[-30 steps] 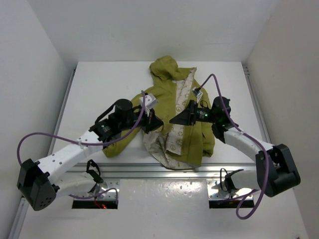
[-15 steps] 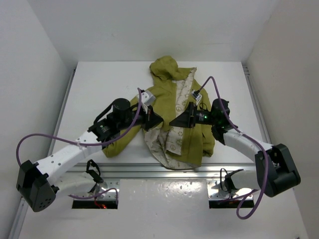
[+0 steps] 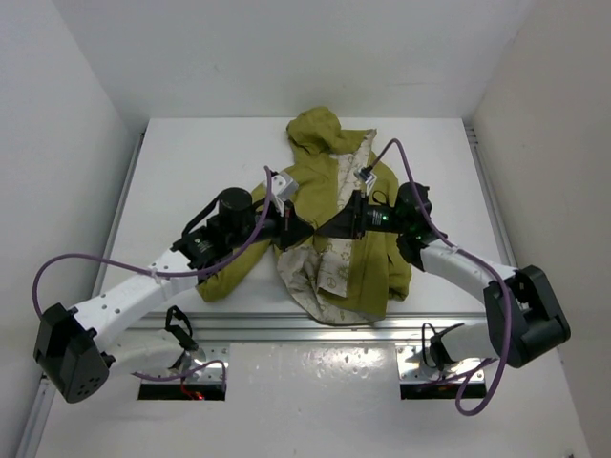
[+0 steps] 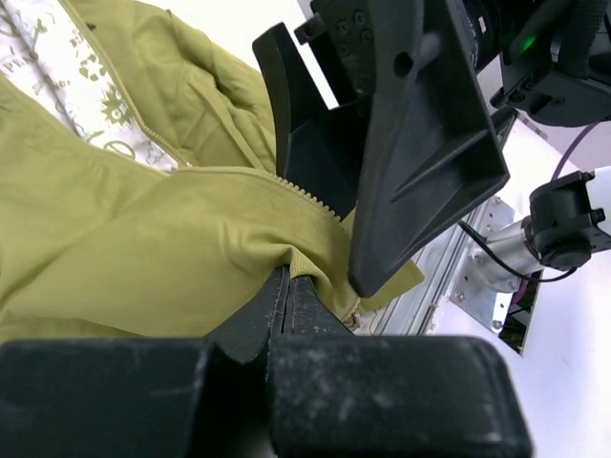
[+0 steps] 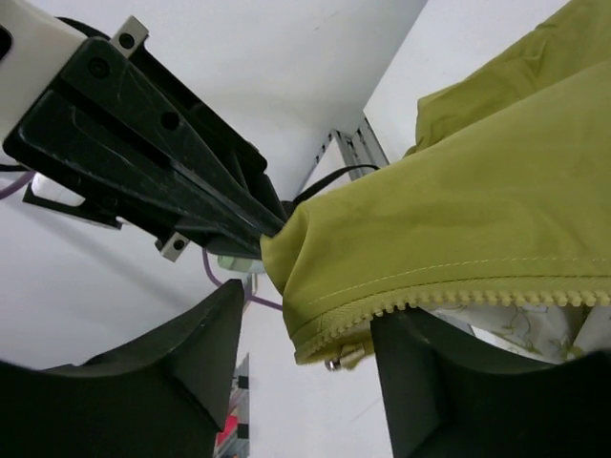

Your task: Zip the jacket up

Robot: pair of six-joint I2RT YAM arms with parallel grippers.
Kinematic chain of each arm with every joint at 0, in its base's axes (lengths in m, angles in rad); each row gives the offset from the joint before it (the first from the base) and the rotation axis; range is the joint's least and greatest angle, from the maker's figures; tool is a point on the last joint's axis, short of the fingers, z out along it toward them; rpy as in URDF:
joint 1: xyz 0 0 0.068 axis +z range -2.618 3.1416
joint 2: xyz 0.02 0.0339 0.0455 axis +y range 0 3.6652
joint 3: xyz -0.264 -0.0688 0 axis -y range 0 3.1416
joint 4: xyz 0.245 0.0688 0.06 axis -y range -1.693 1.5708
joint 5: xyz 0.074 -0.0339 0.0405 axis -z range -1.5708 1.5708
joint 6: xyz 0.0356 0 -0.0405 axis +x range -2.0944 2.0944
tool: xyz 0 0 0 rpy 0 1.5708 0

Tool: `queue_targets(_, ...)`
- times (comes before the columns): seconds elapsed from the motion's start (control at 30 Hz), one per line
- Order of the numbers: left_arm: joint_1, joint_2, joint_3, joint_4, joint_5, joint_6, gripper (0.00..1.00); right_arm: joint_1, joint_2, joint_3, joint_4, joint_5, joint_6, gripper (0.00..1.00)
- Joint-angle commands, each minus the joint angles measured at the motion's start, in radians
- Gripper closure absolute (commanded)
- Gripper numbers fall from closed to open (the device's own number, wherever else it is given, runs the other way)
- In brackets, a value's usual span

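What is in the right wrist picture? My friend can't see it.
The left gripper, shut, pinches the olive-green jacket at the end of its zipper edge, holding it between the spread fingers of the right gripper. The zipper teeth run along that edge, with cream printed lining below.

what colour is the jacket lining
Cream lining with small pale motifs; shows best in the top view.
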Motion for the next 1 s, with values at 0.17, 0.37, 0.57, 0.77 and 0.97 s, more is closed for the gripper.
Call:
queue_targets(0.17, 0.010, 0.003, 0.038, 0.078, 0.019, -0.048, 1.00, 0.014, 0.027, 0.072, 0.075, 0.019, 0.005, 0.83)
queue_targets(0.37, 0.046, -0.058, 0.029, -0.006, 0.163, 0.031, 0.02, -0.010, 0.005, 0.078, 0.078, 0.008, 0.013, 1.00)
queue_targets(0.57, 0.084, -0.182, -0.021, -0.008, 0.250, 0.069, 0.00, -0.038, -0.007, 0.093, 0.111, -0.044, 0.112, 1.00)
queue_targets(0.77, 0.095, -0.162, -0.059, 0.096, 0.439, 0.028, 0.04, -0.041, -0.012, 0.096, 0.122, -0.055, 0.197, 1.00)
queue_targets(0.97, 0.095, -0.109, -0.106, 0.133, 0.404, 0.026, 0.08, -0.044, -0.013, 0.110, 0.131, -0.092, 0.292, 1.00)
